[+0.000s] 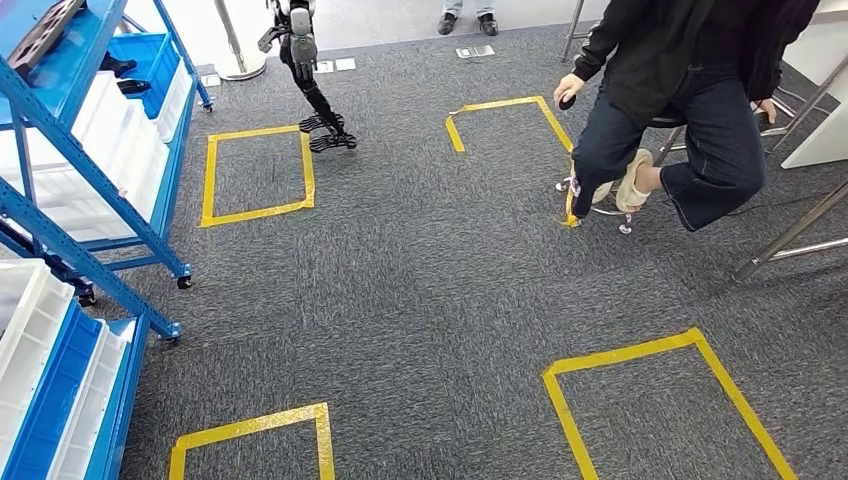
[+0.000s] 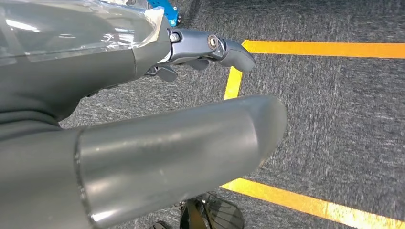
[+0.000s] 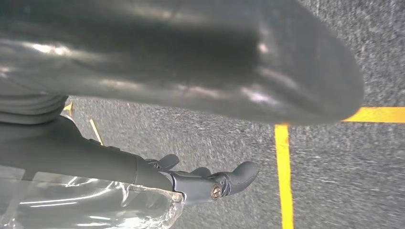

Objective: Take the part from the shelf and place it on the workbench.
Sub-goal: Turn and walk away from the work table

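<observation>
**Shelf on the left, both hands hanging empty**

From left to right in the head view: a blue shelf [image 1: 95,190] runs down the left edge, holding white bins [image 1: 110,130] and blue ones. On an upper level lie dark objects [image 1: 118,66], perhaps the part; too small to tell. Grey carpet with yellow tape squares [image 1: 258,175] fills the middle. A seated person [image 1: 690,110] is at the right. In the wrist views, the left hand [image 2: 143,138] and right hand [image 3: 181,95] hang over the carpet, fingers loosely apart, holding nothing. The shelf lies on the left arm's side, so that hand is likely nearer.
</observation>
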You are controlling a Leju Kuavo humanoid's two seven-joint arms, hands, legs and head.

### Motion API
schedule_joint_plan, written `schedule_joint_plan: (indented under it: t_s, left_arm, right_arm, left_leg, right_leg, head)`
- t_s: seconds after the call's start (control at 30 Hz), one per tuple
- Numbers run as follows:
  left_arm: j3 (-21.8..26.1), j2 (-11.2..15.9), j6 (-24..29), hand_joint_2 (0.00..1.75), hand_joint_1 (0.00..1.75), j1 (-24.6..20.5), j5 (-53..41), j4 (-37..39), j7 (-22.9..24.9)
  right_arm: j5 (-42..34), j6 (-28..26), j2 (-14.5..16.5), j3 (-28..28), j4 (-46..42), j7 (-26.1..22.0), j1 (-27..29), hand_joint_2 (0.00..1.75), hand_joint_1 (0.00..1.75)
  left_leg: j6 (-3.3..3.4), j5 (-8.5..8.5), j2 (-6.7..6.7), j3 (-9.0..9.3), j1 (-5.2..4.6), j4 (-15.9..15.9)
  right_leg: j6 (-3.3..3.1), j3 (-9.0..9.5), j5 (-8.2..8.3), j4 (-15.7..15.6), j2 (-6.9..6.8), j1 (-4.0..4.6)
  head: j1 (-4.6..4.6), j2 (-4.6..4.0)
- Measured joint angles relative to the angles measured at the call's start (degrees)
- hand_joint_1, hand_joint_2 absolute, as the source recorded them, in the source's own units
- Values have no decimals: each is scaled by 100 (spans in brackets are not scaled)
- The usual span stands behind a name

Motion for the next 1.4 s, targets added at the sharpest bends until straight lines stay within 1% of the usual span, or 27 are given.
schedule_joint_plan:
  t_s: [0.03,0.1,0.17,0.23,0.3,0.33,0.4,0.47,0.53,0.57,0.63,0.67,0.73,0.8,0.87,0.9,0.93,0.97,1.03,1.07,1.1,1.17,1.2,1.23,1.3,1.37,1.4]
  left_arm:
    - [-1,-1,-1,0,0,-3,-7,2,0]
    - [-2,3,-1,0,0,4,-10,3,2]
    - [-2,8,1,0,0,12,-10,2,8]
    - [-2,9,11,0,0,6,-9,2,21]
    - [-2,8,36,0,0,1,-5,2,54]
    - [-1,5,57,0,0,3,2,2,79]
    - [9,-5,130,0,0,10,29,3,122]
    - [21,-27,224,0,0,14,72,3,126]
    - [26,-48,284,0,0,12,103,2,112]
    - [28,-56,298,0,0,14,111,3,102]
    - [41,-71,309,0,0,40,114,4,73]
    - [51,-75,309,0,0,57,114,4,54]
    - [68,-80,306,0,0,69,113,4,15]
    - [74,-83,297,0,0,55,107,4,-6]
    - [75,-87,291,0,0,50,101,9,-16]
    - [76,-89,297,0,0,53,101,14,-21]
    - [78,-90,312,0,0,56,102,20,-27]
    - [80,-90,334,0,0,56,104,25,-33]
    - [83,-92,406,0,0,41,108,28,-49]
    - [83,-94,449,0,0,30,108,28,-58]
    - [84,-96,491,0,0,22,107,28,-68]
    - [91,-99,557,0,0,19,102,28,-81]
    - [95,-103,574,0,0,20,102,30,-83]
    - [98,-108,592,0,0,16,101,31,-84]
    - [98,-122,645,0,0,-1,95,33,-85]
    - [99,-139,742,0,0,-12,88,34,-85]
    - [102,-150,801,0,0,-12,91,35,-82]
  right_arm:
    - [-17,-3,-6,-1,0,-20,8,0,0]
    - [-42,-13,-11,-3,0,-70,22,0,0]
    - [-44,-24,-14,-7,1,-118,30,0,0]
    - [-15,-34,-14,-7,8,-143,59,0,0]
    - [38,-40,-14,-7,18,-138,109,0,0]
    - [66,-41,-15,-7,21,-130,129,0,0]
    - [132,-40,-19,-2,27,-116,146,0,0]
    - [192,-36,-28,9,29,-108,143,0,0]
    - [226,-27,-36,15,36,-98,140,0,0]
    - [235,-23,-38,18,40,-95,139,0,0]
    - [239,-17,-40,28,46,-97,129,0,0]
    - [235,-16,-41,38,47,-107,118,0,0]
    - [231,-18,-40,59,48,-130,102,0,0]
    - [242,-25,-40,70,52,-142,111,0,0]
    - [253,-32,-38,72,61,-117,127,0,0]
    - [257,-34,-37,73,64,-87,129,0,0]
    - [260,-37,-35,74,67,-51,128,0,0]
    - [261,-40,-34,75,69,-16,128,0,0]
    - [249,-46,-33,76,70,26,134,0,0]
    - [233,-53,-33,76,71,33,138,0,0]
    - [217,-61,-33,75,72,35,142,0,0]
    - [195,-78,-28,74,74,36,140,0,0]
    - [193,-82,-27,74,74,36,137,0,0]
    - [193,-85,-22,74,75,36,138,0,0]
    - [203,-90,-19,74,79,46,157,0,0]
    - [240,-90,-16,74,87,79,182,0,0]
    - [271,-87,-16,76,91,102,188,0,0]
  left_leg:
    - [35,7,32,49,-21,-108]
    - [130,22,-79,29,-61,-130]
    - [219,66,-188,15,-63,-161]
    - [286,102,-305,-7,-55,-179]
    - [314,117,-451,-37,-65,-178]
    - [319,122,-524,-44,-70,-178]
    - [315,128,-667,-37,-72,-177]
    - [297,137,-804,-26,-68,-175]
    - [251,149,-925,-40,-86,-161]
    - [223,159,-972,-54,-90,-160]
    - [157,191,-1062,-78,-79,-177]
    - [132,186,-1038,-91,-69,-169]
    - [91,25,-779,-201,-77,49]
    - [63,-360,-466,-506,-82,713]
    - [37,-623,-378,-813,-66,1375]
    - [31,-603,-361,-840,-62,1452]
    - [32,-483,-334,-747,-60,1299]
    - [42,-302,-271,-548,-60,952]
    - [86,-37,-46,-119,-85,186]
    - [116,17,30,4,-107,-45]
    - [146,17,52,42,-133,-138]
    - [215,41,-67,33,-148,-176]
    - [253,63,-124,37,-137,-206]
    - [293,90,-181,44,-120,-234]
    - [347,129,-305,37,-100,-260]
    - [362,144,-458,16,-98,-257]
    - [361,149,-538,13,-97,-254]
  right_leg:
    - [30,7,-13,5,-45,21]
    - [87,33,-22,-2,-128,33]
    - [117,-28,-127,142,43,7]
    - [79,-313,-429,740,372,-22]
    - [48,-680,-711,1510,510,-26]
    - [61,-785,-756,1718,527,-27]
    - [140,-693,-585,1489,548,-34]
    - [226,-334,-250,694,712,-66]
    - [228,-96,-58,146,905,-81]
    - [207,-68,-41,72,942,-72]
    - [149,-47,-19,67,851,-44]
    - [110,-34,2,53,797,-56]
    - [18,-22,41,15,675,-81]
    - [-46,-25,45,3,521,-64]
    - [-66,-33,35,6,347,-34]
    - [-69,-35,32,6,269,-26]
    - [-71,-32,28,7,200,-22]
    - [-74,-23,23,7,137,-21]
    - [-58,-5,2,10,28,8]
    - [-40,3,-11,13,-23,30]
    - [-16,11,-22,12,-75,49]
    - [35,25,-41,12,-155,62]
    - [58,12,-74,50,-84,52]
    - [67,-46,-159,187,56,42]
    - [46,-342,-472,837,400,12]
    - [43,-703,-740,1597,520,-8]
    - [78,-783,-754,1747,530,-21]
  head:
    - [9,0]
    - [26,0]
    - [32,0]
    - [45,0]
    - [49,0]
    - [49,0]
    - [49,0]
    - [53,0]
    - [50,0]
    - [46,0]
    - [42,0]
    - [39,0]
    - [19,0]
    - [-5,0]
    - [-13,0]
    - [-14,0]
    - [-15,0]
    - [-15,0]
    - [-14,0]
    - [-9,0]
    - [-5,0]
    - [0,0]
    - [5,0]
    - [10,0]
    - [29,0]
    - [35,0]
    - [34,0]
